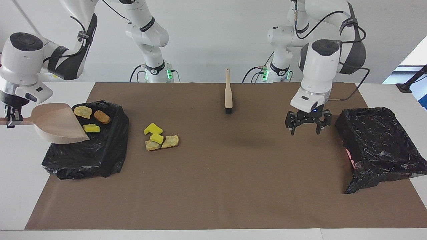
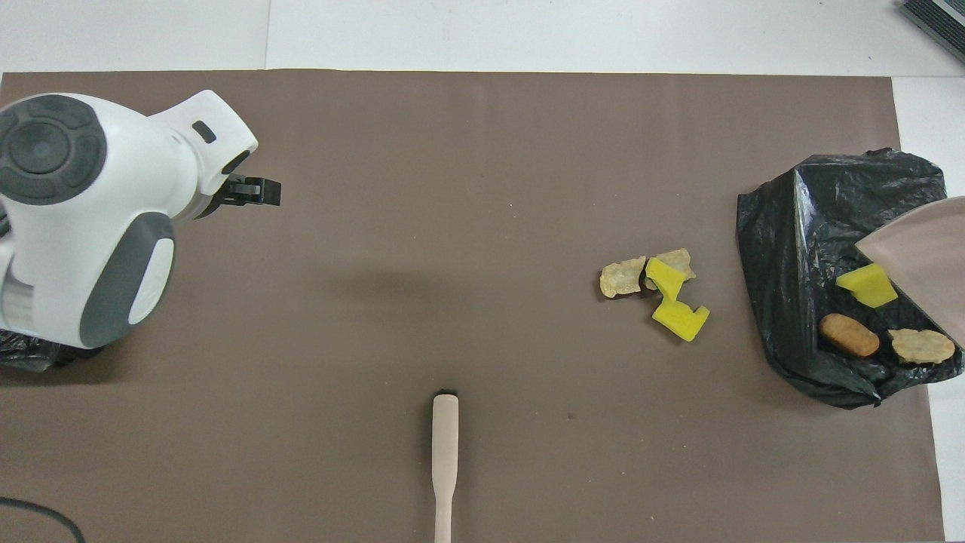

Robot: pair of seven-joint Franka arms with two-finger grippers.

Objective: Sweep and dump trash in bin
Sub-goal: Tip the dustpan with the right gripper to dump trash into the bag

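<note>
I see my right gripper (image 1: 12, 117) clamping the dustpan (image 1: 58, 124) over the bin (image 1: 100, 150); three trash bits (image 1: 91, 128) lie below it. My left gripper (image 1: 307, 124) hangs open.

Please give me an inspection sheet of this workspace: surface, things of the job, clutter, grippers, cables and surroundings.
Surface: brown mat on a white table.
Job's things: three trash bits in the black-lined bin at the right arm's end; four-piece pile on the mat beside it; second black-lined bin at the left arm's end, nothing seen in it; brush lying near the robots.
Clutter: nothing seen.
Grippers: right gripper holds the dustpan tilted over the bin; left gripper open, empty, over the mat beside the second bin.
Cables: black cables on the arms and at the bases.
Surroundings: white wall.
</note>
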